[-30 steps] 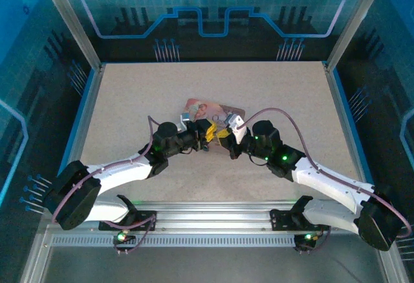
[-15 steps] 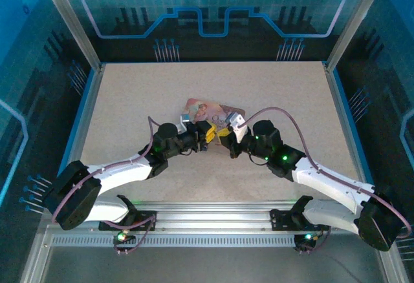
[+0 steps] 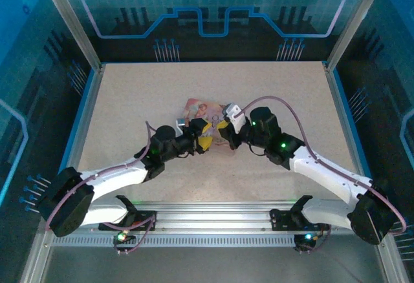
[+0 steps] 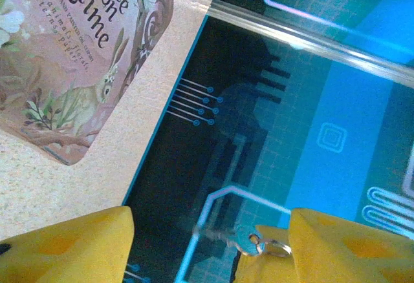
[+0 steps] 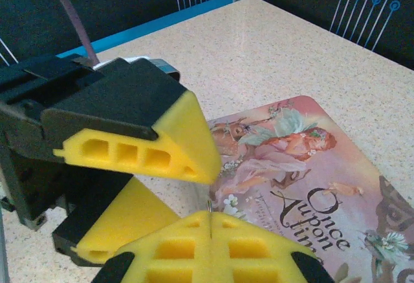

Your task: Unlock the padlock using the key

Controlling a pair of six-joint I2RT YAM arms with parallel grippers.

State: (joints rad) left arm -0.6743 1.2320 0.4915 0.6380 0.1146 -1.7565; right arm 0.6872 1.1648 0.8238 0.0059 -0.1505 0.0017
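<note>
Key (image 4: 240, 239) lies crosswise in my left tool (image 4: 207, 247), fingers apart; right tool (image 5: 210, 223) prob. pinched together on its ring (image 4: 277, 249).

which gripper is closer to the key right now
Right, it seems: the key pokes out of the shut right gripper. The left gripper is open around it, one finger beside its ring, not clamping it.

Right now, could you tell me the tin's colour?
Pink, illustrated; the tin shows best in the right wrist view.
</note>
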